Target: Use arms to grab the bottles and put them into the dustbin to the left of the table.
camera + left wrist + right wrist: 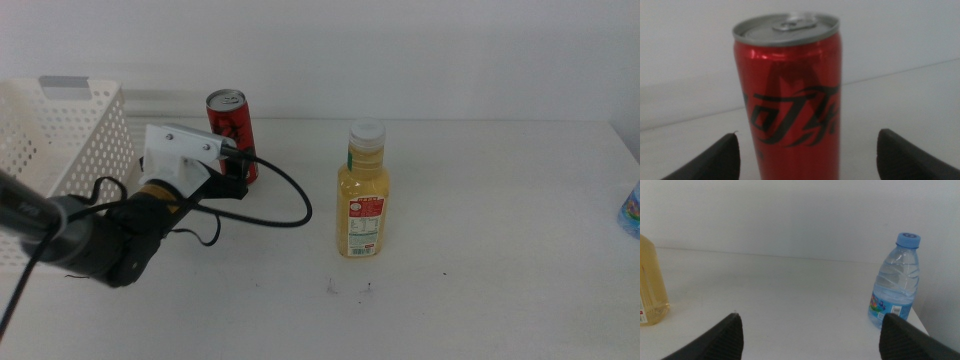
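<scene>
Bracketing slim red aluminium soda can (790, 85) between wide-open, empty black left gripper (807, 155) jaws; advising centring before closing gently, keeping upright.

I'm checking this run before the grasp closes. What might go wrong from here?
The left gripper has its jaws open on either side of the slim red soda can, which stands upright; an off-centre close might tip it. The gripper's black cable loops across the white tabletop toward the yellow juice bottle with white cap and may drag against it. The white perforated basket stands close by, so a swing could clip its rim.
</scene>
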`<state>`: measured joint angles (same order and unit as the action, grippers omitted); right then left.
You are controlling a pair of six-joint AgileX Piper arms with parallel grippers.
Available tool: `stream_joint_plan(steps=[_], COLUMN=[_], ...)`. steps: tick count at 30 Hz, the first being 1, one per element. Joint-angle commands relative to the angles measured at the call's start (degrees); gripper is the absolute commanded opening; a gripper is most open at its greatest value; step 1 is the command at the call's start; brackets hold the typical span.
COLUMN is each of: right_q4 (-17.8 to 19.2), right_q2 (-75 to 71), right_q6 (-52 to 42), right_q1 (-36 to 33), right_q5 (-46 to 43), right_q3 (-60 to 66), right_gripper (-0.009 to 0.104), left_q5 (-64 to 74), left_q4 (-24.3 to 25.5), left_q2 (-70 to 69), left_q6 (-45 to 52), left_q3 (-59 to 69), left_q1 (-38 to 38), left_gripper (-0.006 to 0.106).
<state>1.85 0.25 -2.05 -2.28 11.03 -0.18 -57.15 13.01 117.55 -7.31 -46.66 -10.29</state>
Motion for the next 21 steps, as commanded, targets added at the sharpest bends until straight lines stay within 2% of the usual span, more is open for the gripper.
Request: stream_joint_plan(steps=[1,15,21], right_q4=[0.3,0.3,0.3], right_q2=[-0.3,-0.3,-0.3], right_q6=[-0.3,-0.3,-0.3], right_q1=[0.6,0.6,0.6], right_q5=[-0.7,-0.7,-0.7], right_q3=[0.2,0.2,0.2], right_gripper=[0.093,0.093,0.093], left_q5=[1.2,2.4,2.7], left_q4=[0.0,-1.1,-1.6], left_q2=[2.1,14.7,16.6], left_q6=[-0.8,-2.0,-2.0], left_q3=[-3.0,-18.2,-21.0], left_q1=[0.2,0.2,0.2], left_gripper=[0.094,0.094,0.094])
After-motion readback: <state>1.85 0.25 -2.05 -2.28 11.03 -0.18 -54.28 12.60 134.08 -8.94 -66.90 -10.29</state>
